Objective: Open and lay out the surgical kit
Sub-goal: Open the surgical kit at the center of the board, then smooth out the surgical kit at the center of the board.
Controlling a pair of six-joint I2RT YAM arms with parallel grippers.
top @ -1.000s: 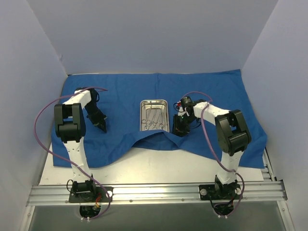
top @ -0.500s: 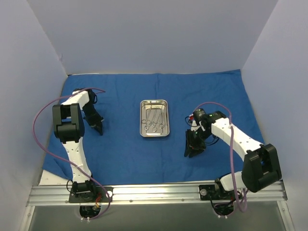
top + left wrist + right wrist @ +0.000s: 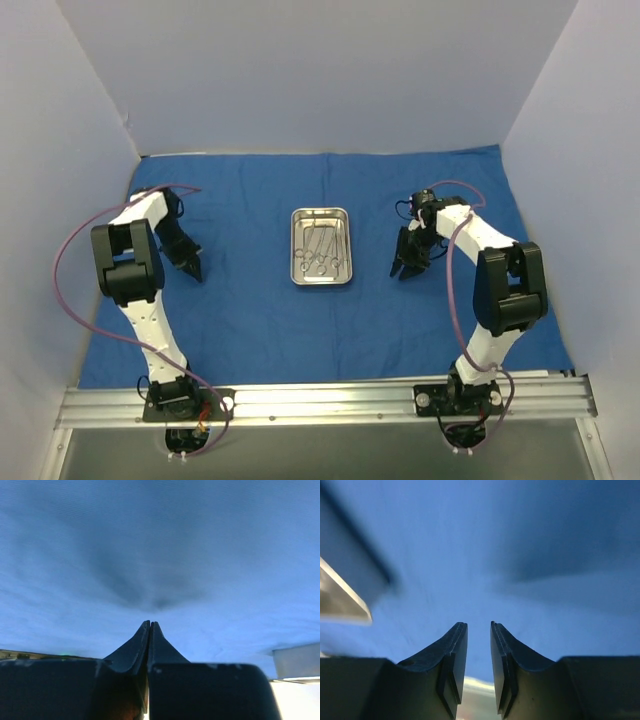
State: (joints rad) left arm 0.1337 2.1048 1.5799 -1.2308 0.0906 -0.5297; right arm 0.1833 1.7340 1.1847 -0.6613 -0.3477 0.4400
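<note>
The change over the last second is in the blue cloth wrap (image 3: 250,320): its near edge, which was folded back toward the steel tray (image 3: 321,282), now lies flat and reaches the near rail (image 3: 320,400). The right gripper (image 3: 408,270) drew that edge toward the bases and has since returned to a position just right of the tray, while the left gripper (image 3: 192,270) has shifted outward on the left half of the cloth. I judge the opening step to be essentially complete. The wrap is spread across the table, the tray sits at its centre, and the instruments (image 3: 320,250) remain inside the tray, so laying them out is the work still to do. The top view shows this layout but is too coarse to show finger spacing. The wrist views settle it. The left fingers are pressed tip to tip with nothing between them, over bare cloth. The right fingers stand slightly parted with only cloth visible through the gap, so they grasp nothing. The right wrist view also shows a blurred bright edge of the tray at its left margin, confirming the tray is near that gripper. The left wrist view shows a pale grey edge (image 3: 297,660) at lower right that I cannot identify.
</note>
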